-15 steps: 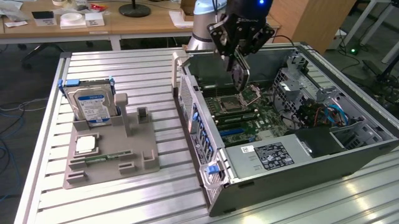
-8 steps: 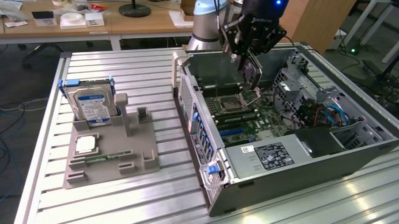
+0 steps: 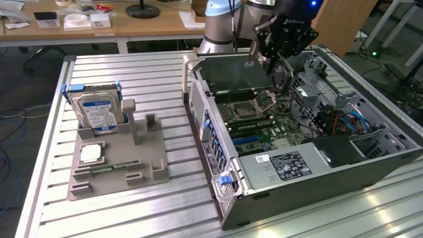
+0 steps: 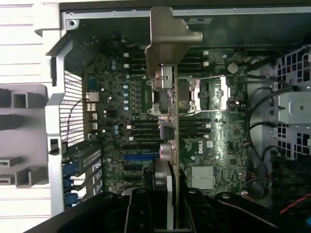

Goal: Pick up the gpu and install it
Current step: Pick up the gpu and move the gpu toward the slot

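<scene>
Above the case (image 3: 310,183), end effector (image 3: 267,62) grips gpu (image 3: 235,74) — edge-on from the wrist view.

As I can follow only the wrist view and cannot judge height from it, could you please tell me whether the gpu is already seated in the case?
Observer: No. In the exterior view the tool holds the gpu by its edge, above the motherboard, at the end of the open case nearest the arm.
Operator: Thank you. Is anything standing in the grey fixture beside the case?
Observer: Yes. A hard drive with a blue label stands upright in the fixture, at the exterior view's left.
</scene>
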`<state>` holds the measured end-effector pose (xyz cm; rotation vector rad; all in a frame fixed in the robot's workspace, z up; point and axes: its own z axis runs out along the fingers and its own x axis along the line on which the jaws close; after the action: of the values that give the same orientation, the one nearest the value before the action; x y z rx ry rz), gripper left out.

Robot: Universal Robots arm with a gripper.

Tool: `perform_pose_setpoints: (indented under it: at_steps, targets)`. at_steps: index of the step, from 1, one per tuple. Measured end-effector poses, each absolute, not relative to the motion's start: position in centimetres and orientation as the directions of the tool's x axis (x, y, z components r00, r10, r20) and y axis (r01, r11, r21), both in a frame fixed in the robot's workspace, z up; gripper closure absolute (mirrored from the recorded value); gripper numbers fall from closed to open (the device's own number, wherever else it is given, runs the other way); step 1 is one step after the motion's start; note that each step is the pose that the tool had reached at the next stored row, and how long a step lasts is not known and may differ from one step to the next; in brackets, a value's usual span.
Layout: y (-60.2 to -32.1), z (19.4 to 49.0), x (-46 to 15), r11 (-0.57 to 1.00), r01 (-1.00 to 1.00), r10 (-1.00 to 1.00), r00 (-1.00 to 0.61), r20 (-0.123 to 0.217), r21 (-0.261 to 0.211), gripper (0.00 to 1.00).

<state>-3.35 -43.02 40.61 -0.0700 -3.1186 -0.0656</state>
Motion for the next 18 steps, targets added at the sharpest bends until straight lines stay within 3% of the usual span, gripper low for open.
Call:
perform_pose_setpoints:
  at_steps: [18]
  targets:
    - [-43.0, 40.1, 2.0, 0.998, 0.043, 0.043, -0.999, 0.013, 0.041, 0.72]
